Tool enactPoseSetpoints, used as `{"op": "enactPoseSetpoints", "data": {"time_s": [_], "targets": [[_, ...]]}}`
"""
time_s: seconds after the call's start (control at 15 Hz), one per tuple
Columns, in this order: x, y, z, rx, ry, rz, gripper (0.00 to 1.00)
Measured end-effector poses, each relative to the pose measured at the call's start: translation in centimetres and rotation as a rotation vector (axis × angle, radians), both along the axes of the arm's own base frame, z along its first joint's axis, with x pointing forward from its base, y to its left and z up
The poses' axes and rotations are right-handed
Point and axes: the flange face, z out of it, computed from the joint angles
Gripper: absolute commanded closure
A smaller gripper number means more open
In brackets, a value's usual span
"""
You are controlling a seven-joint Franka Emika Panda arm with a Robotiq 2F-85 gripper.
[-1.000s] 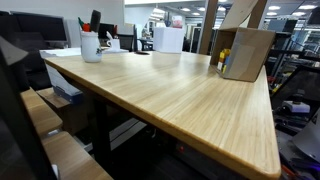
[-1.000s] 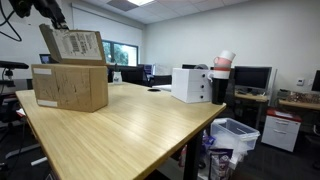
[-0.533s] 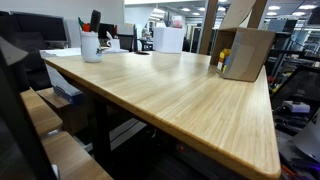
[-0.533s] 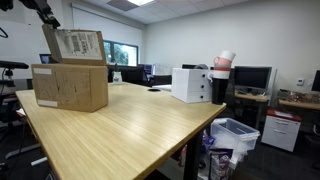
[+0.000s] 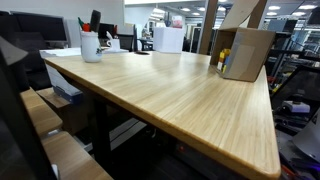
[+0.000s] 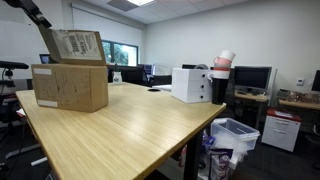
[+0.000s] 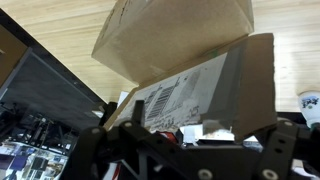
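The hand hangs above the cardboard box, fingers spread wide with nothing between them: released, gripping nothing at all. In the wrist view the box sits ahead of the hand and below it, clear of both fingers. Its open flap, shipping label showing, tilts up toward the hand. The pale wooden surface runs out beyond the box, on the side away from the hand. In an exterior view the arm cuts in at the top corner, over the box, and the hand itself shows at the picture's edge. Well away from the hand, further along the surface, stands a white box. Further off, at the end of the surface opposite the hand, is a white mug stuffed with pens.
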Motion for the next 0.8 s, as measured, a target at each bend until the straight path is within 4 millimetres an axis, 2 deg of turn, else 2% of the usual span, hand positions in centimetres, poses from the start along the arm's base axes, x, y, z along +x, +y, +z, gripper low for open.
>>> {"op": "enactPoseSetpoints", "data": {"time_s": [0.27, 0.6, 0.67, 0.73, 0.8], "targets": [[-1.2, -0.6, -0.5, 0.049, 0.012, 0.002, 0.0], [-0.5, -2.5, -1.0, 0.091, 0.12, 0.022, 0.0], [-0.3, -2.9, -1.0, 0.096, 0.129, 0.025, 0.17], [0.0, -3.3, -0.9, 0.1, 0.136, 0.025, 0.21], [0.3, -3.6, -0.9, 0.101, 0.141, 0.026, 0.32]]}}
